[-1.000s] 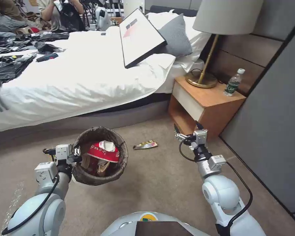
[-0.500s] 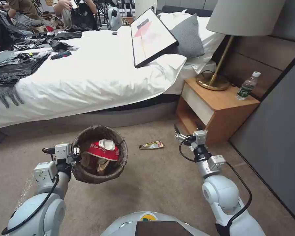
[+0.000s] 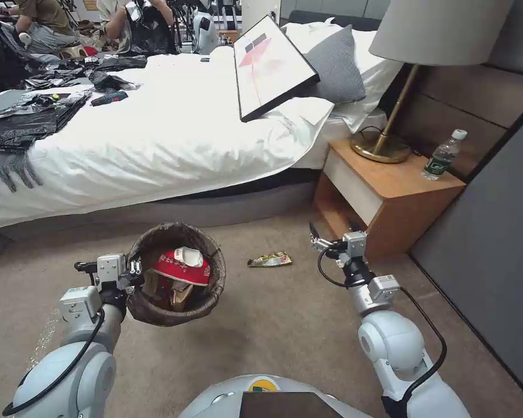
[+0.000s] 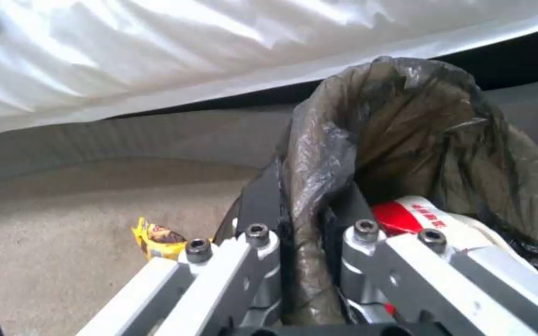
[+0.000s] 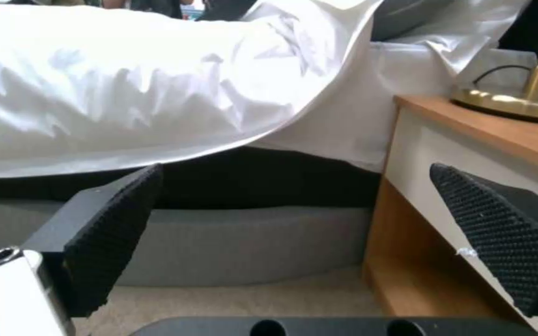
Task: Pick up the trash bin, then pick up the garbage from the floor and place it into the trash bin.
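My left gripper (image 3: 137,269) is shut on the left rim of the trash bin (image 3: 212,290) and holds it off the carpet. The bin's dark bag (image 4: 406,121) is pinched between the fingers (image 4: 263,210) in the left wrist view. A red-and-white packet (image 3: 183,269) and brown wrappers lie inside the bin. One piece of garbage, a yellow-brown snack wrapper (image 3: 269,259) (image 4: 156,238), lies on the carpet between the bin and the nightstand. My right gripper (image 3: 333,227) (image 5: 306,233) hangs open and empty above the floor, to the right of the wrapper.
A bed with white sheets (image 3: 157,133) runs across the back. A wooden nightstand (image 3: 389,197) stands close by the right gripper, with a brass lamp (image 3: 383,145) and a plastic bottle (image 3: 443,155) on it. A grey wall panel (image 3: 488,244) closes the right side.
The whole picture has shifted a little to the right, so the camera has turned. Both arms keep the same pose and the bin stays held.
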Robot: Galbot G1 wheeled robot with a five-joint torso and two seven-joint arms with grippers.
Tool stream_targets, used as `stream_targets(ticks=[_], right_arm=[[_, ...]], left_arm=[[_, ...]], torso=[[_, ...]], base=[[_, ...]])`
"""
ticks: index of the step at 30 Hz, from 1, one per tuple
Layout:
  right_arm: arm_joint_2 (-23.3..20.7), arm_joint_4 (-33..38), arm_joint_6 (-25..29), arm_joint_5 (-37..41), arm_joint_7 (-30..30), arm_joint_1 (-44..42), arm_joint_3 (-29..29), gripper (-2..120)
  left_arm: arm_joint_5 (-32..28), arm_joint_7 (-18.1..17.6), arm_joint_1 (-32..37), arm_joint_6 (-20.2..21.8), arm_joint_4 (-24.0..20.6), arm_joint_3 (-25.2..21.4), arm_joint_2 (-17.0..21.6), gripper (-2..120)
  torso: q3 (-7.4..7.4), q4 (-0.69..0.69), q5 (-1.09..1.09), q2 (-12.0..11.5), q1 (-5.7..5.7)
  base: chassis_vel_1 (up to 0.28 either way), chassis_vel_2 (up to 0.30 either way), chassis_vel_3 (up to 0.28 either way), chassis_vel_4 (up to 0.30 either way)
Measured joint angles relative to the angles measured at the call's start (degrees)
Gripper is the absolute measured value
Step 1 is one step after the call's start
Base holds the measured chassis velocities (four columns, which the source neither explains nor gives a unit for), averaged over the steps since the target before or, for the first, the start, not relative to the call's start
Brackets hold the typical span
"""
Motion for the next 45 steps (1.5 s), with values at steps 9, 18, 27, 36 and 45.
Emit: stream_targets(ticks=[9, 18, 27, 36, 45], right_arm=[[-0.01, 0.00, 0.17, 0.00, 0.00, -0.13, 0.05, 100], [-0.05, 0.03, 0.18, 0.00, -0.03, -0.22, 0.03, 100], [-0.12, 0.07, 0.17, 0.00, -0.06, -0.18, -0.10, 100], [-1.70, -0.91, -1.05, 0.42, -1.82, 1.00, -0.70, 100], [-12.54, -11.15, -5.32, 4.08, -11.82, 8.37, -4.23, 100]], left_arm=[[0.00, 0.02, 0.06, 0.00, 0.00, -0.06, 0.02, 7], [0.00, 0.03, 0.14, 0.00, 0.00, -0.07, -0.07, 7], [-0.07, 0.04, 0.14, 0.00, 0.00, -0.09, -0.04, 7], [-0.21, 0.04, 0.37, 0.04, 0.00, -0.13, -0.03, 7], [-0.36, 0.02, 1.08, 0.21, 0.00, -0.39, -0.06, 7]], torso=[[0.00, -0.01, 0.00, 0.00, 0.00], [0.00, 0.01, 0.00, 0.00, 0.00], [0.00, 0.00, 0.00, 0.00, 0.00], [0.01, -0.01, 0.00, -0.01, 0.01], [0.00, 0.00, 0.01, -0.01, 0.01]], base=[[-0.085, 0.088, 0.088, -0.085], [-0.098, 0.121, 0.103, -0.097], [-0.110, 0.100, 0.099, -0.107], [-0.063, 0.062, 0.061, -0.062], [0.000, 0.000, 0.000, 0.000]])
